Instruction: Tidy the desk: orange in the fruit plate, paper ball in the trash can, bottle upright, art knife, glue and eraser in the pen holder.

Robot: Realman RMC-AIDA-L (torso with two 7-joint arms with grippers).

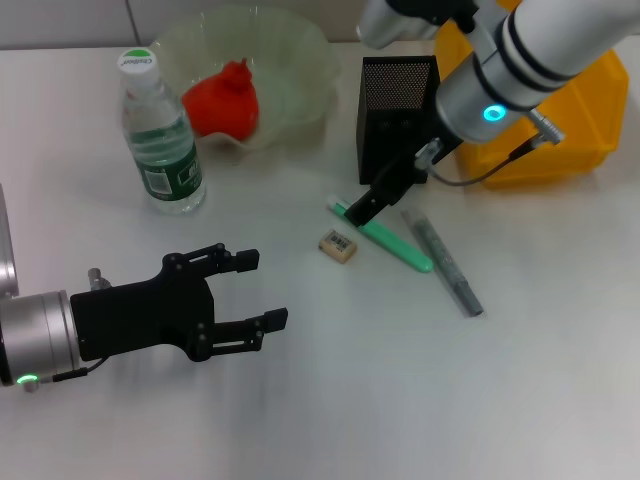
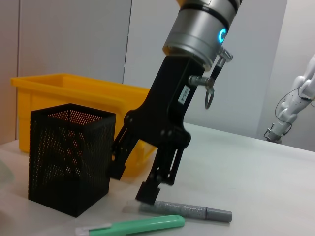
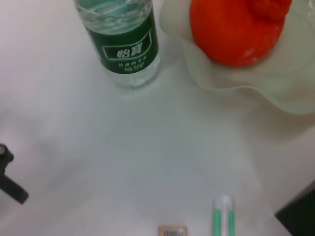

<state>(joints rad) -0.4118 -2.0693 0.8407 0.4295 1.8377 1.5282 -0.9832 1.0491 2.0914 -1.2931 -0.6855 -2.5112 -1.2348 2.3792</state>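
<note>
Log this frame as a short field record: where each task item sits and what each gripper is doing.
orange: red-orange round fruit inside the pale-green wavy-rimmed fruit plate
bottle: clear green-labelled plastic bottle upright beside the plate
eraser: beige block on the desk
art knife: green knife on the desk
glue: grey stick on the desk
pen holder: black mesh cup
right gripper: open over the knife's end
left gripper: open, idle

Table: white desk top, smooth and plain, fills most of the head view.
Wall: pale grey panels with vertical seams behind the desk.
Light: soft, even, with weak shadows.
</note>
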